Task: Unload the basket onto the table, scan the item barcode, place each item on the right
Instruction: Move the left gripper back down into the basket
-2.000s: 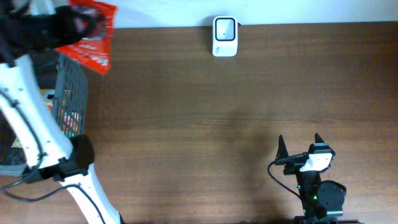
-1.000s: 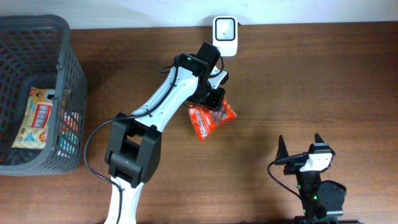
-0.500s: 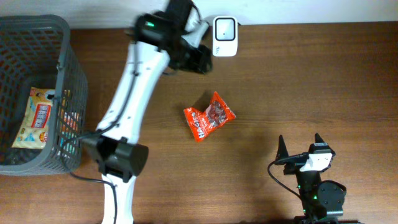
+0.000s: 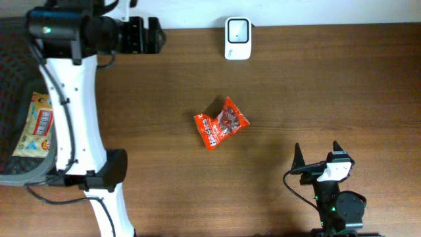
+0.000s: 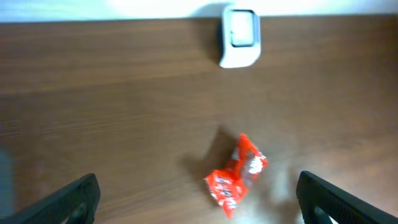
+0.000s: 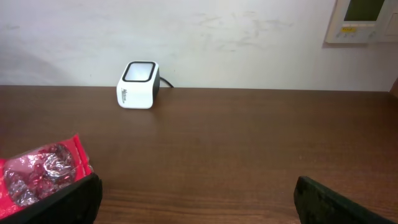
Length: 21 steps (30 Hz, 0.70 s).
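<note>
A red snack packet [image 4: 221, 123] lies flat on the brown table, below and left of the white barcode scanner [image 4: 237, 38] at the back edge. My left gripper [image 4: 143, 35] is up at the back left, open and empty, far from the packet. Its wrist view looks down on the red packet [image 5: 237, 174] and the scanner [image 5: 240, 37]. Open and empty as well, my right gripper [image 4: 318, 153] rests near the front right. In the right wrist view the red packet [image 6: 40, 168] shows at the left and the scanner [image 6: 139, 84] stands by the wall.
A dark mesh basket [image 4: 26, 172] holding a yellow snack packet [image 4: 38, 125] sits at the table's left edge, partly under my left arm. A white wall [image 6: 205, 37] runs along the table's back edge.
My left gripper let go of the red packet, which now lies on the table. The left arm then swung away from the scanner area toward the back left, its jaws opening wide. The right arm stayed still.
</note>
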### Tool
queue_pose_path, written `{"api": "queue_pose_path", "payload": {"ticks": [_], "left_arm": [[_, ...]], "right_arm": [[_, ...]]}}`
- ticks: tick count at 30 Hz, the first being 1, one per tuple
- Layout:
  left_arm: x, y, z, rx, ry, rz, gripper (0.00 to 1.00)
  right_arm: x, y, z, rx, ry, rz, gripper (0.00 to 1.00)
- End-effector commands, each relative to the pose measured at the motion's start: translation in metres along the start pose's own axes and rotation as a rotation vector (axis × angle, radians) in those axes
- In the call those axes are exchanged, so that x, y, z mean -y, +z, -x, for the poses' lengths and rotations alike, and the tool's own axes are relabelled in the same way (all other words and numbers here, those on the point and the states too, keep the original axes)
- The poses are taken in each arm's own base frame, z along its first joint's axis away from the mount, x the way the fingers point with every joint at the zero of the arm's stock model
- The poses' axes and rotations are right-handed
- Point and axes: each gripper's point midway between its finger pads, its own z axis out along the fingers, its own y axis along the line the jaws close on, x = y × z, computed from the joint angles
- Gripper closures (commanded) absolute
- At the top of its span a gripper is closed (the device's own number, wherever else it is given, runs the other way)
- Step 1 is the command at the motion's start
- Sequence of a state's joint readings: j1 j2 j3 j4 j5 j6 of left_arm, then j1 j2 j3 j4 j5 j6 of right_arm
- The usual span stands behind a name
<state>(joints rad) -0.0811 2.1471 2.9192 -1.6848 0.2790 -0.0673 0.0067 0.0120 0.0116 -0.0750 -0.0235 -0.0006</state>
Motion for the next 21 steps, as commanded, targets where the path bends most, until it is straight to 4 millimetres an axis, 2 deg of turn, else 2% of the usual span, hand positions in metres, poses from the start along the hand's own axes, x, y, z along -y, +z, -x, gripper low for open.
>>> {"api": "queue_pose_path", "payload": {"ticks": [1, 5, 9, 11, 14, 18, 21], "left_arm": [[-0.026, -0.053, 0.008, 0.117, 0.015, 0.165, 0.01], [-0.065, -0.088, 0.008, 0.189, -0.096, 0.363, 0.01], [-0.093, -0.105, 0.003, 0.2, -0.154, 0.457, 0.01], [-0.12, -0.111, -0.003, 0.194, -0.229, 0.545, 0.01], [-0.158, -0.11, -0.019, 0.144, -0.349, 0.614, 0.01], [-0.205, -0.101, -0.049, 0.025, -0.457, 0.675, 0.01], [-0.241, -0.101, -0.072, -0.017, -0.586, 0.724, 0.01]], "right_arm": [[0.001, 0.0, -0.003, -0.005, -0.003, -0.007, 0.02], [0.001, 0.0, -0.003, -0.005, -0.003, -0.007, 0.02], [0.001, 0.0, -0.003, -0.005, -0.003, -0.007, 0.02], [0.001, 0.0, -0.003, -0.005, -0.003, -0.007, 0.02], [0.001, 0.0, -0.003, -0.005, -0.003, -0.007, 0.01], [0.001, 0.0, -0.003, -0.005, -0.003, -0.007, 0.02], [0.001, 0.0, -0.003, -0.005, -0.003, -0.007, 0.02]]}}
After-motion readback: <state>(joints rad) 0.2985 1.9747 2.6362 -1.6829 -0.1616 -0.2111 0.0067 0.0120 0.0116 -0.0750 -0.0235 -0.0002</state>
